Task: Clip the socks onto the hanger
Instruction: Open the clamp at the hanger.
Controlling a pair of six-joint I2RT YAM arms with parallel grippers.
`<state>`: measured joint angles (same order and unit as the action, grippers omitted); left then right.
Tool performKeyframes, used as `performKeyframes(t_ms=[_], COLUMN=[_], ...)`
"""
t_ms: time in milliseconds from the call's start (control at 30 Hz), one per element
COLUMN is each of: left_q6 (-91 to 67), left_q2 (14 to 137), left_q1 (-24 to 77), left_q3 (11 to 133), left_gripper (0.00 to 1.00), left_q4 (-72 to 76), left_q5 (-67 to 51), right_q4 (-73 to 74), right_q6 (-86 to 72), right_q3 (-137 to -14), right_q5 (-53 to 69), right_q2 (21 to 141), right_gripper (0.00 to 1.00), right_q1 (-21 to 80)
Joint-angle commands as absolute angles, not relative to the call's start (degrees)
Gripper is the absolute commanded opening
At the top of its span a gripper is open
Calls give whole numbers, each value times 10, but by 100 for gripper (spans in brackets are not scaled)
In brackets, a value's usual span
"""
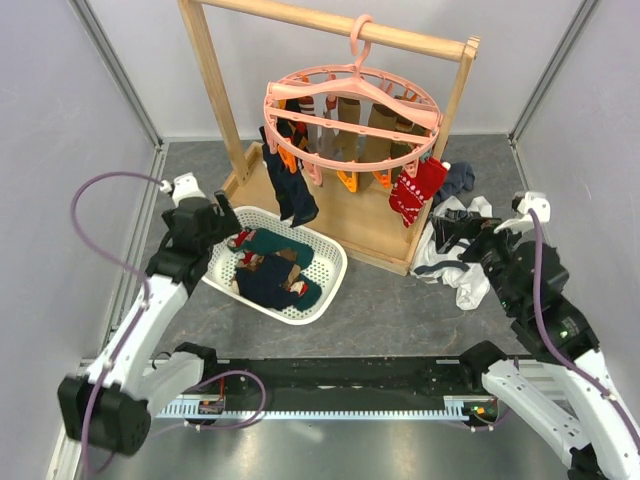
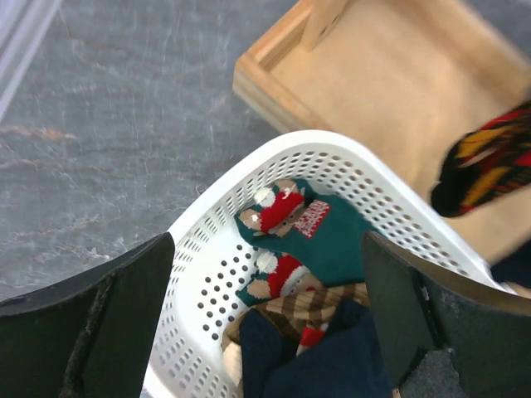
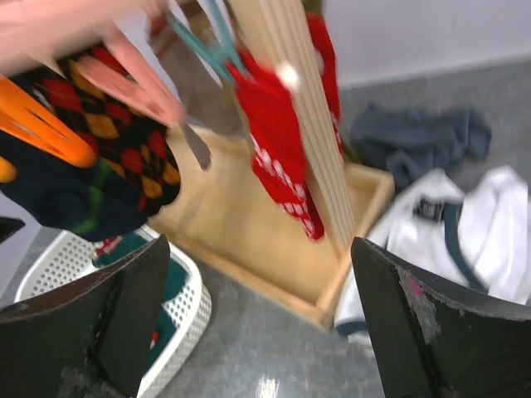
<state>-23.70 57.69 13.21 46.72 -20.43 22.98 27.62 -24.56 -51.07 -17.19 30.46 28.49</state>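
Note:
The pink ring hanger (image 1: 350, 105) hangs by its hook from the wooden rack. A navy argyle sock (image 1: 290, 185), tan socks (image 1: 365, 125) and a red patterned sock (image 1: 418, 190) hang from its clips. More socks lie in the white basket (image 1: 330, 270): dark teal (image 2: 332, 240), brown-striped (image 2: 315, 303) and navy (image 2: 323, 356). My left gripper (image 2: 270, 307) is open and empty above the basket's left end (image 1: 212, 235). My right gripper (image 3: 261, 323) is open and empty, right of the rack (image 1: 455, 228), facing the red sock (image 3: 278, 141).
The wooden rack's post (image 3: 290, 99) and tray base (image 2: 390, 83) stand behind the basket. White garments (image 1: 455, 265) and a grey one (image 3: 423, 137) lie on the floor to the right of the rack. Grey walls enclose the workspace.

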Motion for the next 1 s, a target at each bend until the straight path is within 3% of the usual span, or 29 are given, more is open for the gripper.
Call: performKeyframes(t_ms=[0, 233, 333, 967], left_q6=[-183, -157, -133, -119], left_q2=[472, 327, 298, 288], left_q1=[130, 130, 130, 130], left_q3=[430, 364, 342, 316], left_gripper=[100, 100, 100, 100], left_q4=[-185, -130, -106, -79], left_q5=[178, 70, 54, 51], right_q4=[290, 332, 340, 149], right_q6=[-135, -30, 21, 85], right_q3=[-640, -807, -824, -717], right_q5=[-123, -59, -33, -134], right_q2=[385, 532, 564, 561], right_gripper=[98, 97, 97, 87], right_q1=[284, 284, 284, 338])
